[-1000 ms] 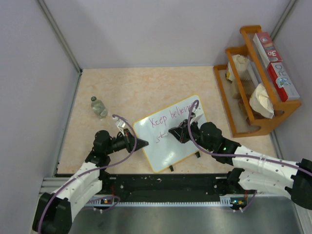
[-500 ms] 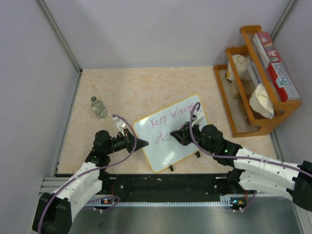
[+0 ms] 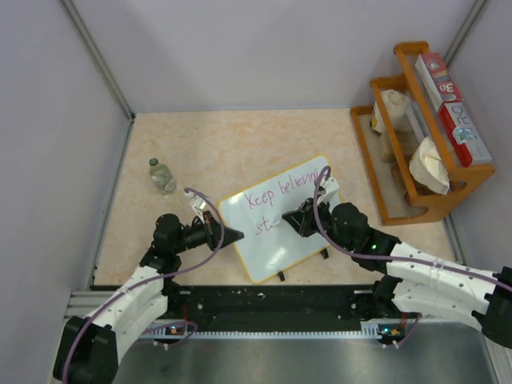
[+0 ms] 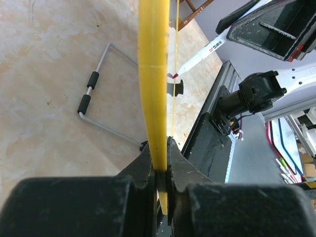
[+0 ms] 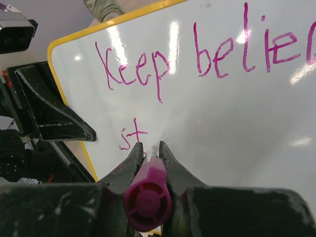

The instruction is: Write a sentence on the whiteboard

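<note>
Closest to me, the left fingers (image 4: 133,170) are pinched shut on the yellow rim of the whiteboard (image 3: 298,248), right at its left edge. That is a thin bite on a slick rim, and I reckon it is the weak spot. If the pen drags sideways on a stroke, the board could pivot or slip out and the letters would skew or smear. Under that edge a wire stand (image 4: 85,103) shows on the counter (image 3: 216,144), so the board looks propped rather than lying flat, and it might rock as well.

A little further in, the right fingers (image 5: 129,160) are clamped on a purple-capped marker (image 5: 148,197). Its tip is down at the board just right of the "st" that starts the second line of the sentence (image 3: 280,192). Too much pressure could shove the board, and too little would leave gaps in the strokes. The first line runs close to the far right rim, so room there is tight.

The left arm is folded near its base, with the forearm low and the wrist turned right toward the board's edge. The right arm stretches long and low from the right, wrist over the board's middle, pointing left and down.

Beyond them, a bottle (image 3: 162,176) and a wooden rack (image 3: 412,214) stand well apart from the work.
</note>
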Available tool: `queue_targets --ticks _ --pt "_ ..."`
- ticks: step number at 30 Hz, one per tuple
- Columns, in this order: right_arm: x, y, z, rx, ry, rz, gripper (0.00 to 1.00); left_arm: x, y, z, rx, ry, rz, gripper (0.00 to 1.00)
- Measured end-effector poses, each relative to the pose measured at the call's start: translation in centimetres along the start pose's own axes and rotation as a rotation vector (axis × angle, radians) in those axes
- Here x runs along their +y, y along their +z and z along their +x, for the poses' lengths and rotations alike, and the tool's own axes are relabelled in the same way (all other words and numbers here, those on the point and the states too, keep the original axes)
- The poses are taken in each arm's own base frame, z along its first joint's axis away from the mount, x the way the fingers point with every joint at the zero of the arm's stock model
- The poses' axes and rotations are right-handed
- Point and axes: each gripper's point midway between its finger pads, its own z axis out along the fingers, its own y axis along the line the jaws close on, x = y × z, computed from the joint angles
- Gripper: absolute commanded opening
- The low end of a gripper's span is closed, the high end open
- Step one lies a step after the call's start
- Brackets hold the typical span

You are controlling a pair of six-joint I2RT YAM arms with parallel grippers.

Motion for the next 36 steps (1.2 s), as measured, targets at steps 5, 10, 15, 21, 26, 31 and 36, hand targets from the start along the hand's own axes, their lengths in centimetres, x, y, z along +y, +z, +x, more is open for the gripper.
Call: queue_targets --ticks 5,10,15,21,26,31,36 --pt "0.0 -0.4 -1.0 -0.031 -0.014 0.011 0.00 0.0 0.0 0.0 0.001 0.003 0.003 0.00" --pt "0.2 -0.6 -1.9 -0.047 -0.026 0.010 0.00 0.0 0.0 0.0 0.001 0.004 0.003 0.00" --pt "0.3 -0.6 -2.8 -0.065 -0.035 0.011 0.00 0.0 0.0 0.0 0.001 0.004 0.003 0.00" --pt "0.1 -0.5 -3.1 -0.070 -0.053 0.019 0.00 0.0 0.0 0.0 0.001 0.004 0.003 0.00" --pt "0.0 0.0 -3.0 -0.057 -0.062 0.023 0.00 0.0 0.0 0.0 0.001 0.004 0.003 0.00" --pt "0.1 0.1 -3.1 -0.058 -0.066 0.020 0.00 0.0 0.0 0.0 0.001 0.004 0.003 0.00" --pt "0.2 0.2 -3.0 -0.053 -0.066 0.015 0.00 0.0 0.0 0.0 0.001 0.004 0.003 0.00"
